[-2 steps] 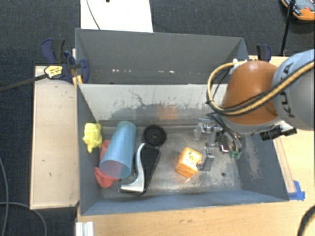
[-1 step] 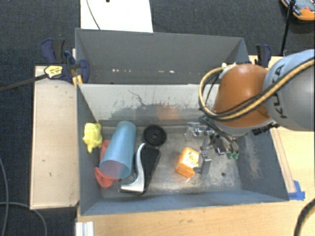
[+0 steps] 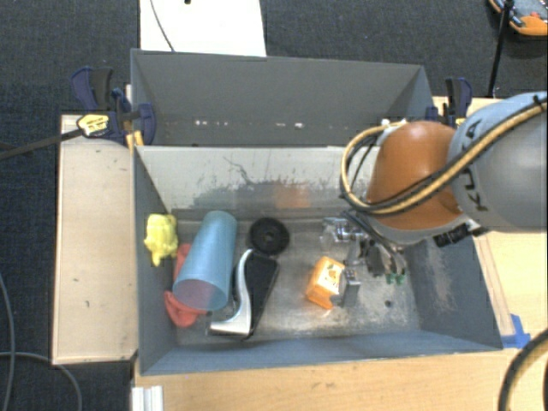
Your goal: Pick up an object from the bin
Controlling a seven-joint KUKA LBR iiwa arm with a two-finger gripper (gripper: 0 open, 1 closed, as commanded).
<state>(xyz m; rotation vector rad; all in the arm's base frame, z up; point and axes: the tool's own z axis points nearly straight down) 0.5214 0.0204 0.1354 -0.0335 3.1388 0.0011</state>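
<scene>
**Trainee:** Panel A: which step did it show?

**Operator:** The approach, as I judged it. My gripper [image 3: 351, 289] hung low over the bin floor, just at the 3 o'clock side of a small orange block [image 3: 324, 282]. The block lay a little toward 4 o'clock from the floor's centre. Whether the gripper was open or closed I could not tell, as the wrist above hid it, so I claimed no hold.

**Trainee:** What did the next move call for?

**Operator:** Centring over the block, closing across its sides, then lifting straight up, I reckoned. It sat tilted, so a squeeze from one side might have pushed it away.

**Trainee:** And the surroundings?

**Operator:** The grey bin [image 3: 445, 315] had a scuffed metal floor, bare around the block. Toward 9 o'clock lay a heap: a light-blue cup [image 3: 208, 259], a black-and-white piece [image 3: 248, 294], a red scrap [image 3: 178, 308] and a yellow toy [image 3: 161, 236] at the far edge. A black disc [image 3: 269, 235] sat at 11 o'clock. All lay apart from the block, so I had room to work
</scene>
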